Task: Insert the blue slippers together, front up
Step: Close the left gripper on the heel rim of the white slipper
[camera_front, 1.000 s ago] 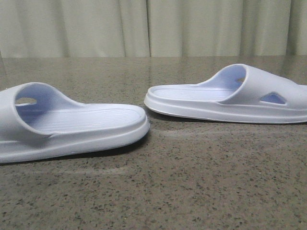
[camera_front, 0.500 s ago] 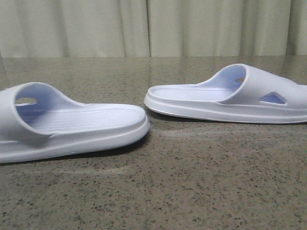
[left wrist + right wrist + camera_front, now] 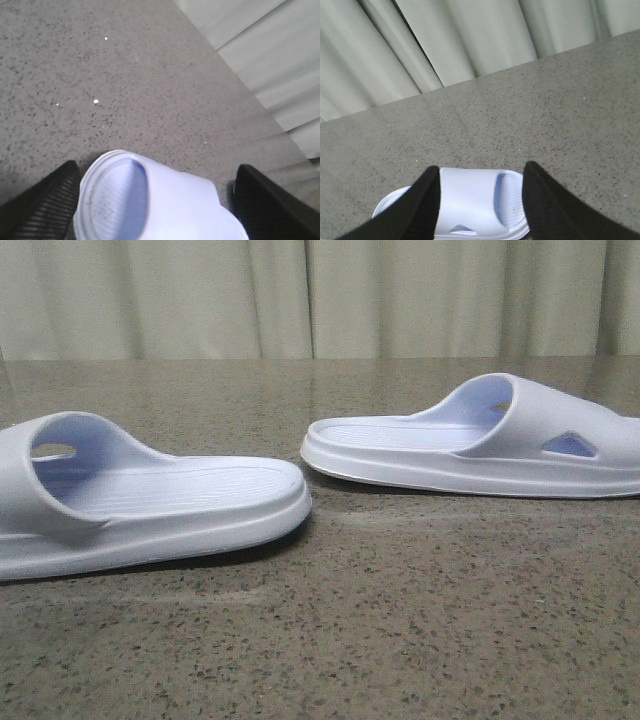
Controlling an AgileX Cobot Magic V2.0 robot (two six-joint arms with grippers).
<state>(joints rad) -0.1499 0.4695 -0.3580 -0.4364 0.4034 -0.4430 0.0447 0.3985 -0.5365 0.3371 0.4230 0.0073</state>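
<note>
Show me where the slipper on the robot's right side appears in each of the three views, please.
Front view: the right slipper lies flat at centre-right, strap at the picture's right edge, triangular cut-out facing the camera.
Left wrist view: not in it; the slipper there appears to be the other one of the pair.
Right wrist view: at the bottom centre, between the fingers of the open right pincer.
Shared landmark: the speckled stone table and the pale curtain behind it.

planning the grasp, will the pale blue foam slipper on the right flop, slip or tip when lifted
The pale blue-white moulded foam slipper on the right looks thick-soled and one-piece, so probably light and fairly stiff. Its flat sole on the speckled stone table suggests it won't roll. The arched strap may squash if pinched.
</note>
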